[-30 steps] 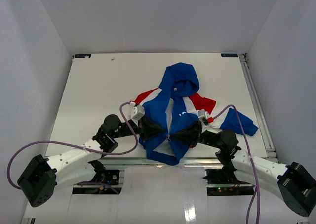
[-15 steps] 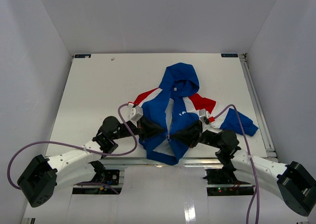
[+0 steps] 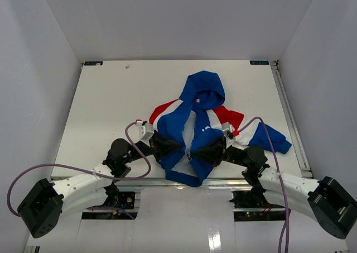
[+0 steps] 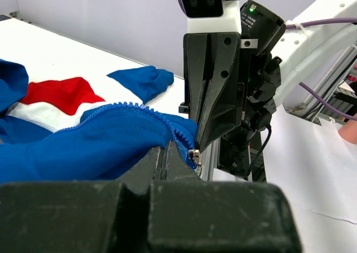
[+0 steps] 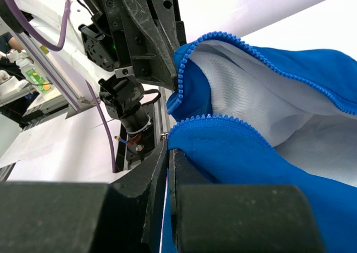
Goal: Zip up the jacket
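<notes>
Top external — jacket (image 3: 177, 124) on table (image 3: 111, 102)

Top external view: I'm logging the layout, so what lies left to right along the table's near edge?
Left arm's elbow → left tool → right tool → jacket's blue sleeve end.

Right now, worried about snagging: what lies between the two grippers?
Only the jacket's lower zipper ends, one pinched by each: left gripper, right gripper. Both wrist views show it.
</notes>
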